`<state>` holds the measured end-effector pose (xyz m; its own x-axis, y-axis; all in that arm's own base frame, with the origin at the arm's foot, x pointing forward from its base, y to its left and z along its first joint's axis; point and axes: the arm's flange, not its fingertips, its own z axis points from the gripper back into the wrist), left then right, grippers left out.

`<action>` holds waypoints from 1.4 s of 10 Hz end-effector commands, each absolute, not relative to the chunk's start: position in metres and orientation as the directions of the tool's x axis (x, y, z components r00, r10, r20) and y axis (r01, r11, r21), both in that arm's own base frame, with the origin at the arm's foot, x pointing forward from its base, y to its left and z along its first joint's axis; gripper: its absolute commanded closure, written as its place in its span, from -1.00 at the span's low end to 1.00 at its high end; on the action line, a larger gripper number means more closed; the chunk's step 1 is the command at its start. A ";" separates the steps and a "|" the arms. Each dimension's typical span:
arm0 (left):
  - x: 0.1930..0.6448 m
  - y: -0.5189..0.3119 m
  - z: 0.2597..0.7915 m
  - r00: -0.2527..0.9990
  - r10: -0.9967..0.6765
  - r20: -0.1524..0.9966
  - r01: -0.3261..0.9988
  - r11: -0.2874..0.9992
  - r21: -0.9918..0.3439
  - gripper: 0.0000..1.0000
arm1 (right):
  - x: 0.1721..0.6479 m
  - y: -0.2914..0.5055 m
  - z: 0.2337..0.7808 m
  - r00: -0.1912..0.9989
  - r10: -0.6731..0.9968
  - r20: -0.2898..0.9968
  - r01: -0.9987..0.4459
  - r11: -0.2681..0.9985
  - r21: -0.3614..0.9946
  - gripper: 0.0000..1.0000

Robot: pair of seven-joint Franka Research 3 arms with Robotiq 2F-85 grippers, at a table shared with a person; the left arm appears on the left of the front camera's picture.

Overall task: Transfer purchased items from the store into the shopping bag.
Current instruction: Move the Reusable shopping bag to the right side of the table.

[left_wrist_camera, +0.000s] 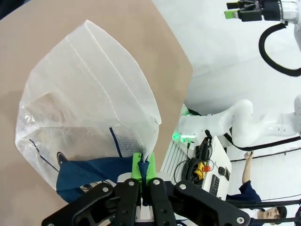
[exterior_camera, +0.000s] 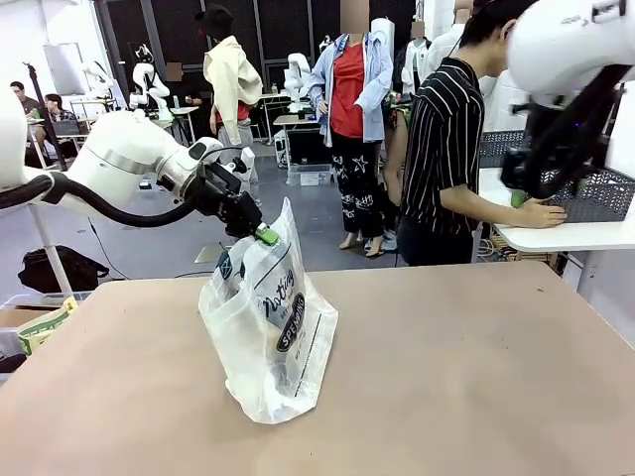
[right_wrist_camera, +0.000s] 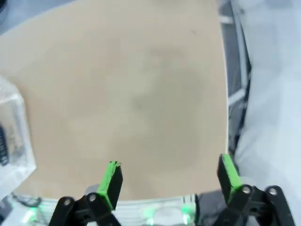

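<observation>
Standing on brown table (exterior_camera: 476,377), shopping bag (exterior_camera: 268,327), busy room

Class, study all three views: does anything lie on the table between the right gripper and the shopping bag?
Nothing visible does. The right gripper hangs open above bare table, and the shopping bag, its rim pinched by the left gripper, stands with clear tabletop around it.

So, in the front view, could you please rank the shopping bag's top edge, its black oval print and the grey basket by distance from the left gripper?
1. Shopping bag top edge: pinched in the left gripper itself.
2. Black oval print: lower on the bag's front, below the gripper.
3. Grey basket: far right, on the white table behind.
</observation>
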<state>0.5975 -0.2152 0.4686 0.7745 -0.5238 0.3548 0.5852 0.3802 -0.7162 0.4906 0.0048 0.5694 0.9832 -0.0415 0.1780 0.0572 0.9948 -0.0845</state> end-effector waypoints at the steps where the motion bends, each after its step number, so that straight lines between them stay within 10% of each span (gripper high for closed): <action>1: 0.595 -0.220 0.479 0.791 -0.525 0.313 0.578 0.475 -0.663 1.00 | 0.493 -0.023 0.546 0.977 -0.185 0.110 0.185 0.983 0.008 -1.00; 8: 0.579 -0.209 0.536 0.830 -0.480 0.283 0.552 0.779 -0.299 1.00 | 0.490 -0.061 0.526 0.974 -0.215 0.067 0.214 0.977 0.026 -1.00; 14: 0.528 -0.079 0.592 0.925 -0.294 0.241 0.354 0.895 -0.270 1.00 | 0.490 -0.061 0.526 0.974 -0.215 0.067 0.214 0.977 0.026 -1.00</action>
<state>0.5407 -0.0881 0.5824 0.9011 -0.3438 0.2641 0.4109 0.8716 -0.2672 0.4899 -0.0616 0.5241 0.9742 -0.2128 0.0747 0.2098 0.9767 0.0452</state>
